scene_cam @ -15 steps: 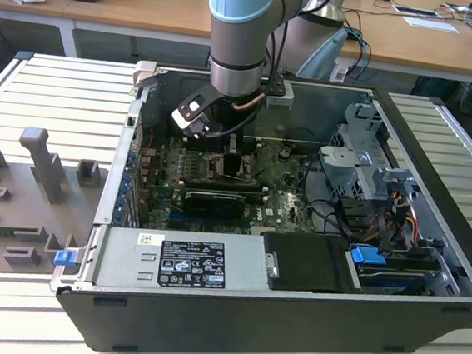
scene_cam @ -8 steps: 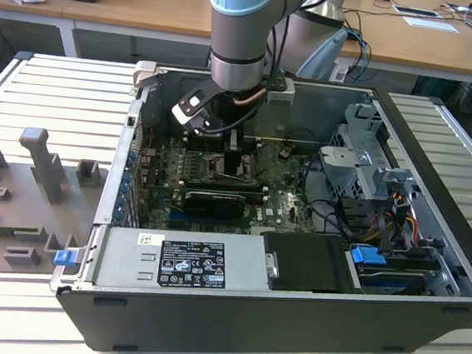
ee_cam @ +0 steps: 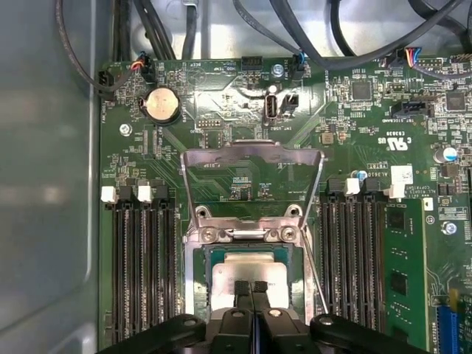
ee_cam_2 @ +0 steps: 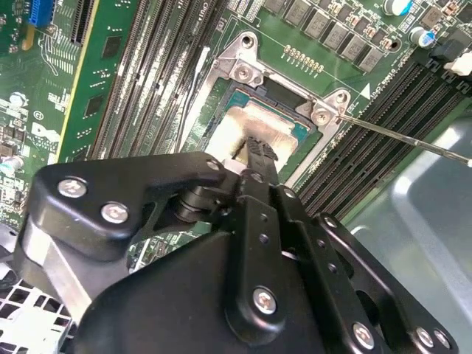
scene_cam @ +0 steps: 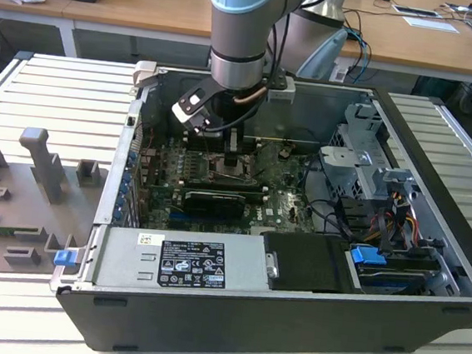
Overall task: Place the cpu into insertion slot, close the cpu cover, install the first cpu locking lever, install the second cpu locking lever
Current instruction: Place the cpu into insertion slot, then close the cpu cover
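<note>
Pincer (ee_cam: 251,289) pinched narrow, gripping nothing, tips right at the chip (ee_cam: 251,267), which lies flat in its socket (ee_cam: 190,295) (seated square, I'd judge). The cover (ee_cam: 251,151) stands swung open beyond, which leaves the chip's top reachable.

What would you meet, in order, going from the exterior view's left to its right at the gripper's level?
grey fixture block → case's left wall → gripper above the motherboard → metal drive cage
</note>
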### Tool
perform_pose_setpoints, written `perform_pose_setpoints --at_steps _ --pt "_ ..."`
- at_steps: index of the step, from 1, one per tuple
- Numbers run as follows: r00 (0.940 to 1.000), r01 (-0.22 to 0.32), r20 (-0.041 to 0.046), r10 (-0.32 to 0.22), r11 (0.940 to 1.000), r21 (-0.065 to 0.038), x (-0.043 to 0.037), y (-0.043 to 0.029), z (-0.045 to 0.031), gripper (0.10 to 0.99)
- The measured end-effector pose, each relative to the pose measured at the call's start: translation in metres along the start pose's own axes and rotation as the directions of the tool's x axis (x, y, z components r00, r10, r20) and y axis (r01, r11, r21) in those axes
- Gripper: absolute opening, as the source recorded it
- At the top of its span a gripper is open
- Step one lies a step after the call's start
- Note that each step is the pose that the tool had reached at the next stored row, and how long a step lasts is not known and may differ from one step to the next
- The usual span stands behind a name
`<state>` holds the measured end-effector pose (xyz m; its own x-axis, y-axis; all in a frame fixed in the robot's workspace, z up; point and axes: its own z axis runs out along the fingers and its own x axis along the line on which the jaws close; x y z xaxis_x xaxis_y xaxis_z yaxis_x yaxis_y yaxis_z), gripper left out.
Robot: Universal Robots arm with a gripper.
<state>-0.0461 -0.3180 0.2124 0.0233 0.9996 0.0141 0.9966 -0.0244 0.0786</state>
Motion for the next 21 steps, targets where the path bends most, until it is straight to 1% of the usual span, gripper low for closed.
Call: perform_pose_setpoints --at_steps 1,15,16,17,18,20,21 --pt "1.0 0.0 0.0001 0.0 1.0 0.0 0.0 0.0 -0.0003 0.106" --pt "1.0 0.0 0.0001 0.0 1.0 0.0 0.0 0.0004 -0.0045 0.106" --pt "1.0 0.0 0.0 0.0 1.0 0.0 0.0001 0.001 -0.0046 0.106" --pt "1.0 0.0 0.0002 0.0 1.0 0.002 0.0002 0.0051 -0.0043 0.106" --pt "1.0 0.0 0.0004 0.0 1.0 0.003 0.0002 0.0065 -0.0044 0.106" --pt "1.0 0.0 0.0004 0.0 1.0 0.003 0.0002 0.0066 -0.0054 0.106" --pt "1.0 0.0 0.0003 0.0 1.0 0.003 0.0002 0.0068 -0.0086 0.106"
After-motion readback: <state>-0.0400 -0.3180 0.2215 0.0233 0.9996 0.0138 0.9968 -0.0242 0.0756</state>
